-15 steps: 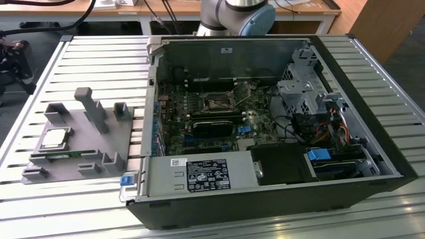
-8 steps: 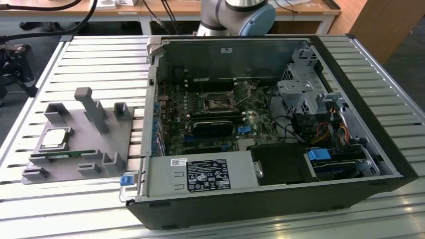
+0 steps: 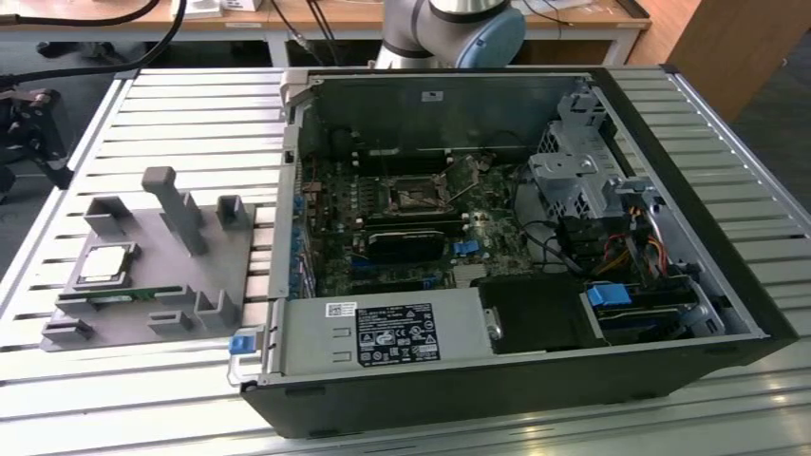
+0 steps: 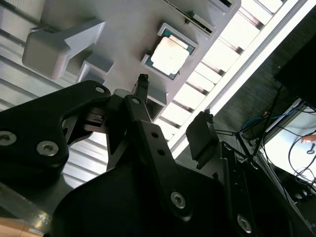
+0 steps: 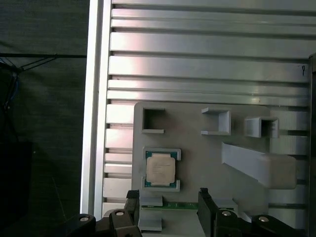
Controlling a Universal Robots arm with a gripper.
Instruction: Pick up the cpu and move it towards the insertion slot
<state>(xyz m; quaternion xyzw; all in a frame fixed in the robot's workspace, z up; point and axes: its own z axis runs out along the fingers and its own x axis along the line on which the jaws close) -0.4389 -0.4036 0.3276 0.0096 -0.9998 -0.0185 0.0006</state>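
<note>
The gripper (image 5: 168, 196) is held pointing down over the grey tray (image 5: 197, 153), fingers apart, nothing gripped. The cpu (image 5: 160, 169) is seated in a tray recess.

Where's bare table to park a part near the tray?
Free: table slats beyond the grey tray, at the exterior view's left of the computer case; also the strip in front of both. Crowded: the tray around the cpu, and the case's inside.

Workshop; opened computer case (image 3: 507, 399) on slatted bench (image 3: 190, 114).
</note>
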